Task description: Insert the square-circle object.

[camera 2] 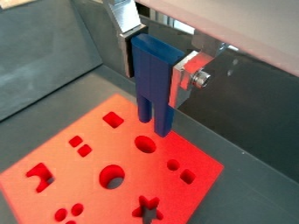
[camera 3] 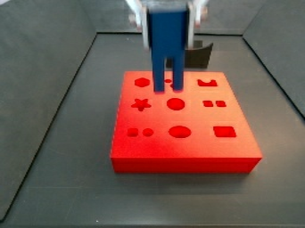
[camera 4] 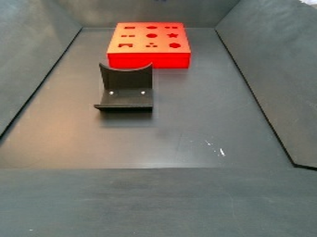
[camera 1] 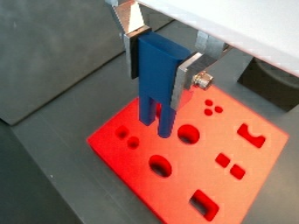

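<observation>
- The dark grey curved holder is seen standing on the counter, nearer than the red board.
- The square-circle object is pinched by the tool, its legs held well above the board's holes.

Both wrist views look steeply down from close beside the gripper, which fills the upper part of each frame with the square-circle object between its fingers, above the red board; the two views face the board from differing angles. A side view sits near the board's front edge, raised and tilted down, showing the red board large with the gripper cut by the frame edge. A side view stands far back along the floor, high, with the dark curved holder nearer than the red board. All views share the board.
</observation>
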You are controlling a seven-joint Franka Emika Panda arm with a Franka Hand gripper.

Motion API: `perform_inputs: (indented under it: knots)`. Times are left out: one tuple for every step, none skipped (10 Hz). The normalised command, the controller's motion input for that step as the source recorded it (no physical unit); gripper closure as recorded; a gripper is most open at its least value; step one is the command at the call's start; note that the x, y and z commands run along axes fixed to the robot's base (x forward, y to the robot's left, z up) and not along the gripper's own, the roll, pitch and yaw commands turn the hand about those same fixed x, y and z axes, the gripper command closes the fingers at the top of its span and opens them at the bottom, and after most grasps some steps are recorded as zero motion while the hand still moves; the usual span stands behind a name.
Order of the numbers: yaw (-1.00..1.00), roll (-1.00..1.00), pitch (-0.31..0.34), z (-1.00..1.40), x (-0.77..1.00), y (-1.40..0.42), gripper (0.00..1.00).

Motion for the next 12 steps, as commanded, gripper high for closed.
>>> perform_inputs:
  knots:
    - [0.0, 0.37, 0.107, -0.31, 0.14, -0.19, 1.0]
    - [0.0, 0.37, 0.109, -0.29, 0.04, -0.16, 1.0]
    - [0.03, 0.32, 0.079, -0.35, 0.0, -0.15, 1.0]
    - [0.03, 0.32, 0.046, -0.4, -0.18, -0.09, 1.0]
    - [0.04, 0.26, 0.0, -0.5, -0.29, -0.07, 1.0]
    - [0.07, 0.21, 0.0, -0.43, -0.27, -0.07, 1.0]
    - [0.04, 0.18, 0.007, -0.35, -0.34, -0.03, 1.0]
    - [0.05, 0.05, 0.0, -0.24, -0.2, -0.12, 1.0]
    - [0.19, 0.0, -0.091, -0.22, 0.0, -0.16, 1.0]
    - [0.18, 0.0, -0.101, -0.26, 0.0, -0.13, 1.0]
    - [0.19, 0.0, -0.1, -0.33, -0.04, -0.02, 1.0]
    - [0.17, 0.01, -0.093, -0.34, -0.18, 0.0, 1.0]
